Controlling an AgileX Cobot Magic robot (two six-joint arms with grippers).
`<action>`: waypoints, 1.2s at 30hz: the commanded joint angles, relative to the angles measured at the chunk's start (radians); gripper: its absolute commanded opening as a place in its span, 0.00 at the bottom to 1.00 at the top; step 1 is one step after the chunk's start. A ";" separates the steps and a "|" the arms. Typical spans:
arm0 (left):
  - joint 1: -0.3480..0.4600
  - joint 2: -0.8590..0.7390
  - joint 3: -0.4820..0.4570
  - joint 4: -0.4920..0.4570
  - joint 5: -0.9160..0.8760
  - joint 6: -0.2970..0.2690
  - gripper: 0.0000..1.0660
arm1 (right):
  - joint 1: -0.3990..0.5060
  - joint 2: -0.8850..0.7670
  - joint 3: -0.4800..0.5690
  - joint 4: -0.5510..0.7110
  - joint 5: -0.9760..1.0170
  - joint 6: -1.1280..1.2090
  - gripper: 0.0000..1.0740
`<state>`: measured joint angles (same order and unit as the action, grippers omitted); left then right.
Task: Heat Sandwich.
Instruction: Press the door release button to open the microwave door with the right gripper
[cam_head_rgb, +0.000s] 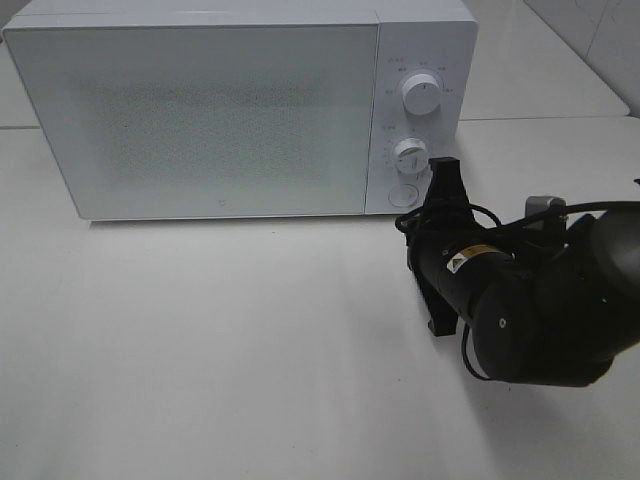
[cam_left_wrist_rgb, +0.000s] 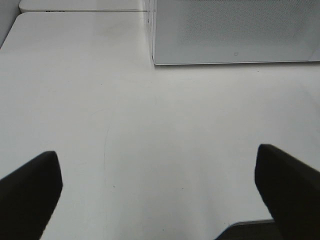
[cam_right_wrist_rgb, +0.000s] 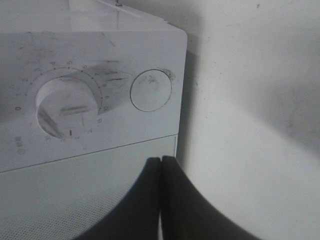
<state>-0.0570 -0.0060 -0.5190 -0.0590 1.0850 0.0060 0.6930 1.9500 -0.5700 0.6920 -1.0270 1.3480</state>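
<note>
Boxy, speckle-fronted white microwave (cam_head_rgb: 240, 110); black right tool (cam_right_wrist_rgb: 161, 159) pressed together, left tool (cam_left_wrist_rgb: 156, 152) spread

One white microwave (cam_head_rgb: 200, 110), two dials (cam_head_rgb: 420, 95) (stacked on its panel), one round button (cam_right_wrist_rgb: 150, 90), one white table (cam_head_rgb: 200, 350)

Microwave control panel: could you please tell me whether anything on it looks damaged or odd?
Nothing looks broken. Dark smudgy streaks mark the timer dial and the panel beside it; they could be dirt or reflections.
</note>
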 joint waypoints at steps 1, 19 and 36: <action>0.002 -0.015 0.003 -0.001 -0.011 -0.006 0.92 | -0.037 0.030 -0.040 -0.079 -0.001 0.041 0.00; 0.002 -0.015 0.003 -0.001 -0.011 -0.006 0.92 | -0.131 0.135 -0.160 -0.163 0.037 0.080 0.00; 0.002 -0.015 0.003 -0.001 -0.011 -0.006 0.92 | -0.188 0.182 -0.217 -0.200 0.049 0.079 0.00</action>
<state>-0.0570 -0.0060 -0.5190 -0.0590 1.0850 0.0060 0.5130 2.1280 -0.7780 0.5070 -0.9820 1.4250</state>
